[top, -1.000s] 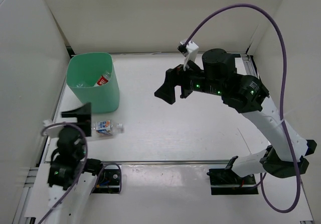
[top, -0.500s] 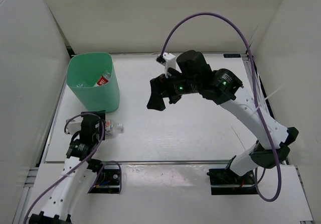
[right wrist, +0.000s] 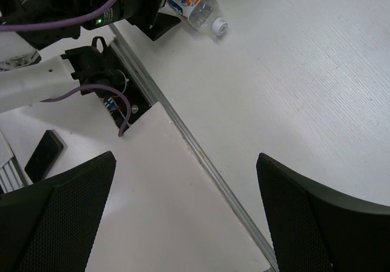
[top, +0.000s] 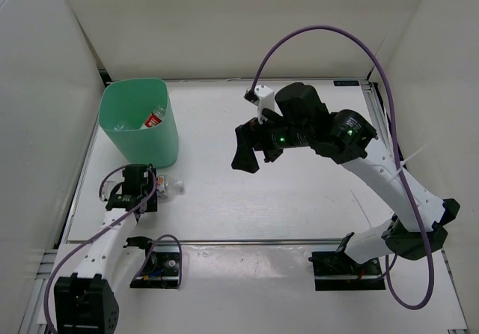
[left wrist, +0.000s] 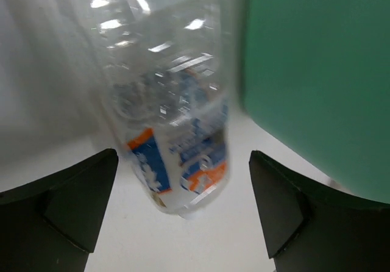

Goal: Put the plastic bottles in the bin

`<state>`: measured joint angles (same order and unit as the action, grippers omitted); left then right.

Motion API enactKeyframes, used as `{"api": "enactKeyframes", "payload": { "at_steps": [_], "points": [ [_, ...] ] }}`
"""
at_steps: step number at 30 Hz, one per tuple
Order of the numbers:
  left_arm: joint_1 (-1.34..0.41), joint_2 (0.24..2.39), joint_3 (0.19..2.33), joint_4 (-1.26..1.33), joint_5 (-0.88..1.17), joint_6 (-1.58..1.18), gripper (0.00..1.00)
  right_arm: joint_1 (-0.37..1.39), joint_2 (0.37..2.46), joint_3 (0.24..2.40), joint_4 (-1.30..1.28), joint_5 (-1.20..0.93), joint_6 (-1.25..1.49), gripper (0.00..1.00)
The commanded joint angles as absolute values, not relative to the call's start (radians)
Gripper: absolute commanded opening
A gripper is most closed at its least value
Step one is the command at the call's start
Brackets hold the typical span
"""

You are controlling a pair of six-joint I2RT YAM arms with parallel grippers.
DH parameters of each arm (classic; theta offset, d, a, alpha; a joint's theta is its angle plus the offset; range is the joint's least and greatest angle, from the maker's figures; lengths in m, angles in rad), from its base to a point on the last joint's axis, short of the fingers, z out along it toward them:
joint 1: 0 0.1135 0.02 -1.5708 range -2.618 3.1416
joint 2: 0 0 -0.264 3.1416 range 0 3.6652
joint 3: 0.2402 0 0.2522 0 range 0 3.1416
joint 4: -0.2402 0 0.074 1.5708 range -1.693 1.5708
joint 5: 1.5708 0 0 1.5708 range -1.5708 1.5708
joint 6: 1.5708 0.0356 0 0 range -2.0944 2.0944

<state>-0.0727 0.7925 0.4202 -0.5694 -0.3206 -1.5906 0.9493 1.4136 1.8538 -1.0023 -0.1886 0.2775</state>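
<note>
A clear plastic bottle [top: 169, 188] with a blue-white label and a white cap lies on the table just in front of the mint-green bin [top: 166, 143]. My left gripper [top: 153, 192] is open and low at the bottle's label end. In the left wrist view the bottle [left wrist: 173, 125] reaches between the spread fingers [left wrist: 67, 205] without touching them, and the bin wall [left wrist: 317, 71] is at the right. A bottle with a red label [top: 155, 117] lies inside the bin. My right gripper [top: 247, 156] is open, empty and high over the table's middle. Its view shows the lying bottle [right wrist: 194, 0] far below.
White walls enclose the table on three sides. A metal rail [top: 247, 241] runs along the near edge by the arm bases. The right arm's purple cable [top: 322, 31] loops high over the back. A dark flat object [right wrist: 42, 156] lies off the table beside the left base.
My left gripper has moved forward and down to the lying bottle, its open fingers now at the label end. My right gripper has moved slightly down, staying open and high.
</note>
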Motion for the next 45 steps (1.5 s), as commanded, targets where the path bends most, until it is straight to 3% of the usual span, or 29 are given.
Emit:
{"api": "enactKeyframes", "payload": {
  "at_steps": [1, 4, 5, 6, 8, 10, 13, 19, 23, 28, 31, 33, 39, 43, 45],
  "points": [
    [-0.006, 0.886, 0.429, -0.557, -0.186, -1.583, 1.00, 0.953, 1.391, 1.855, -1.022, -0.166, 0.242, 1.00],
    [0.043, 0.974, 0.460, -0.557, -0.126, -1.491, 0.94, 0.953, 1.391, 1.855, -1.031, -0.155, 0.233, 1.00],
    [0.055, 0.986, 0.480, -0.557, -0.091, -1.467, 0.86, 0.953, 1.391, 1.855, -1.031, -0.155, 0.233, 1.00],
    [0.064, 0.986, 0.480, -0.557, -0.077, -1.444, 0.60, 0.953, 1.391, 1.855, -1.031, -0.155, 0.233, 1.00],
    [0.098, 0.976, 0.492, -0.557, -0.022, -1.416, 0.48, 0.953, 1.402, 1.845, -1.031, -0.155, 0.233, 1.00],
    [0.121, 0.907, 0.515, -0.580, 0.017, -1.404, 0.42, 0.953, 1.411, 1.845, -1.031, -0.155, 0.224, 1.00],
    [0.121, 0.791, 0.632, -0.710, 0.015, -1.404, 0.42, 0.953, 1.420, 1.845, -1.031, -0.155, 0.224, 1.00],
    [0.121, 0.730, 1.085, -0.956, -0.139, -1.187, 0.42, 0.953, 1.448, 1.835, -0.994, -0.155, 0.224, 1.00],
    [0.121, 0.825, 1.313, -0.806, -0.228, -0.902, 0.46, 0.953, 1.468, 1.856, -0.974, -0.189, 0.224, 1.00],
    [0.074, 1.090, 1.537, -0.694, -0.385, -0.671, 0.55, 0.953, 1.508, 1.891, -0.965, -0.212, 0.213, 1.00],
    [0.040, 1.217, 1.577, -0.661, -0.503, -0.623, 0.64, 0.953, 1.517, 1.905, -0.965, -0.221, 0.213, 1.00],
    [-0.004, 1.245, 1.559, -0.615, -0.535, -0.557, 1.00, 0.953, 1.526, 1.914, -0.965, -0.206, 0.213, 1.00],
    [-0.136, 1.214, 1.569, -0.615, -0.672, -0.464, 1.00, 0.876, 1.496, 1.864, -0.979, -0.087, 0.329, 1.00],
    [-0.190, 1.088, 1.562, -0.624, -0.814, -0.399, 1.00, 0.746, 1.487, 1.838, -1.015, -0.190, 0.435, 1.00],
    [-0.190, 0.956, 1.444, -0.638, -0.824, -0.429, 1.00, 0.656, 1.453, 1.763, -1.006, -0.297, 0.471, 1.00]
  ]
}}
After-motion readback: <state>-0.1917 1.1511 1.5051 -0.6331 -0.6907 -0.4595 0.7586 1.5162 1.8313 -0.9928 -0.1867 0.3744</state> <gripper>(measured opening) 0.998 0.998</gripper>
